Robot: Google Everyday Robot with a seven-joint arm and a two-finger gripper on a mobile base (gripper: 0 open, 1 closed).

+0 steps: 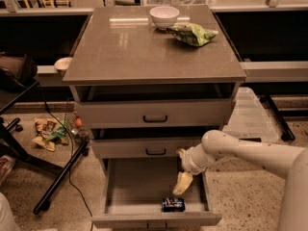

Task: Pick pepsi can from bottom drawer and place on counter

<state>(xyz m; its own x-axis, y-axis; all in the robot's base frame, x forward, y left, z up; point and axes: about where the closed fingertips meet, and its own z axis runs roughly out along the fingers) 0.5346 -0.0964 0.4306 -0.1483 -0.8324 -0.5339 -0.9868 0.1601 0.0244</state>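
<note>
counter (130, 47): bowl (164, 17), bag (192, 33), pincer (182, 186) over btm drawer (139, 182)

Three drawers (155, 113) (155, 148) (139, 182), one can (173, 204), one pincer (183, 183) above

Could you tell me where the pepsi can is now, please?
In the camera view, the pepsi can lies on its side near the front of the open bottom drawer, right of centre, the gripper just above it.

Pepsi can (173, 204) lies at the front of the open bottom drawer (137, 186). Gripper (183, 182) hangs over the drawer's right side, just behind the can. At the tabletop (144, 52) rear: bowl (164, 16), with bag (192, 33) to its right.
</note>
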